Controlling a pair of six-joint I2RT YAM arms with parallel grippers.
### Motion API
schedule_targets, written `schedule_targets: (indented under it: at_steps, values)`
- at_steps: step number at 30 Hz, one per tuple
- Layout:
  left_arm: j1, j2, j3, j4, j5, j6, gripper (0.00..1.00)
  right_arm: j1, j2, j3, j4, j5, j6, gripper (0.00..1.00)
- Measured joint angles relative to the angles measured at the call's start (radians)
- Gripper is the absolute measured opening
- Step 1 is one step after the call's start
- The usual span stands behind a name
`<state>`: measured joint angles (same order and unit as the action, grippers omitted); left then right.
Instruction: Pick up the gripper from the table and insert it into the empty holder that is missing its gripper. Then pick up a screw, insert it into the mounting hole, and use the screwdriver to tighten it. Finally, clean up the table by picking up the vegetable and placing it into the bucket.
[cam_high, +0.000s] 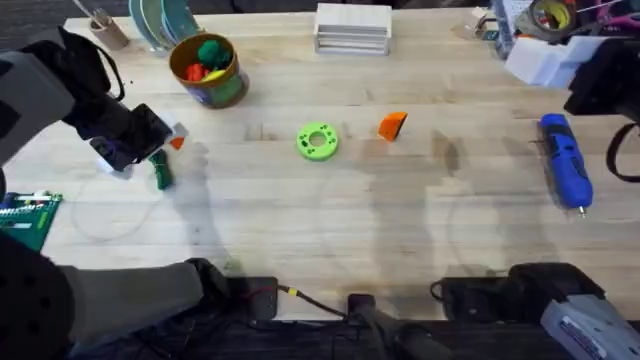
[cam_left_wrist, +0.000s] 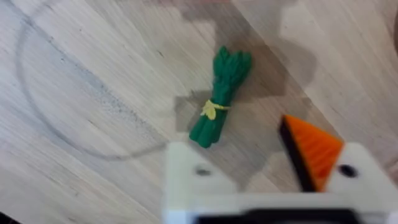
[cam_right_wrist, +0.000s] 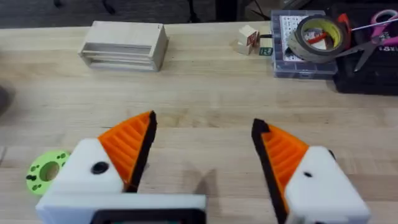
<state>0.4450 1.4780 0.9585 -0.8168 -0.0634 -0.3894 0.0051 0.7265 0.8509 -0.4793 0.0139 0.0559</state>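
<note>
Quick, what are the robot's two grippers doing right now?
Left gripper: open, holding nothing, one finger lacks its orange tip.
Right gripper: open, holding nothing.

No legible text or labels.

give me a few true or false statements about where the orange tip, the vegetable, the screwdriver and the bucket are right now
1. The loose orange tip lies on the table, to the right of the green disc. True.
2. The green vegetable is already in the bucket. False: it lies on the table below the left gripper.
3. The left gripper has an orange tip on both fingers. False: one white finger is bare.
4. The blue screwdriver lies on the table at the right side. True.
5. The right gripper is shut on the screwdriver. False: it is open and holds nothing.
</note>
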Motion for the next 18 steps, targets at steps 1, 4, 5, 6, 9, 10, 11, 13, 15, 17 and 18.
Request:
schedule_targets:
  at_steps: [1, 4, 5, 6, 9, 10, 11, 13, 15, 17, 18]
  values:
    - [0.000, 0.000, 0.000, -0.004, 0.011, 0.001, 0.464, 0.000, 0.000, 0.000, 0.000, 0.000, 0.000, 0.992]
    - [-0.001, -0.012, 0.000, -0.026, 0.040, 0.020, 0.037, 0.000, 0.000, 0.000, 0.000, 0.000, 0.000, 0.992]
    - [-0.002, -0.023, 0.000, -0.038, 0.046, 0.022, 0.011, 0.000, 0.000, 0.000, 0.000, 0.000, 0.000, 0.992]
    - [-0.004, -0.040, 0.001, -0.056, 0.053, 0.028, 0.013, 0.000, 0.000, 0.000, 0.000, 0.000, 0.000, 0.992]
    - [-0.013, -0.102, 0.012, -0.100, 0.080, 0.042, 0.126, 0.000, 0.000, 0.000, 0.000, 0.000, 0.000, 0.991]
    - [-0.019, -0.128, 0.019, -0.109, 0.090, 0.050, 0.175, 0.000, 0.000, 0.000, -0.001, 0.000, 0.000, 0.991]
    - [-0.026, -0.155, 0.028, -0.113, 0.102, 0.064, 0.268, 0.000, 0.000, 0.000, -0.004, 0.000, 0.000, 0.991]
    - [-0.046, -0.213, 0.048, -0.120, 0.127, 0.082, 0.567, 0.000, 0.000, 0.000, -0.016, 0.000, 0.000, 0.992]
    - [-0.072, -0.269, 0.069, -0.123, 0.148, 0.097, 0.861, 0.000, 0.000, 0.000, -0.027, 0.000, 0.000, 0.992]
    - [-0.107, -0.332, 0.091, -0.122, 0.164, 0.104, 0.986, 0.000, 0.000, 0.000, -0.029, 0.000, 0.000, 0.992]
    - [-0.124, -0.362, 0.099, -0.123, 0.171, 0.108, 0.991, 0.000, 0.000, 0.000, -0.030, 0.000, 0.000, 0.992]
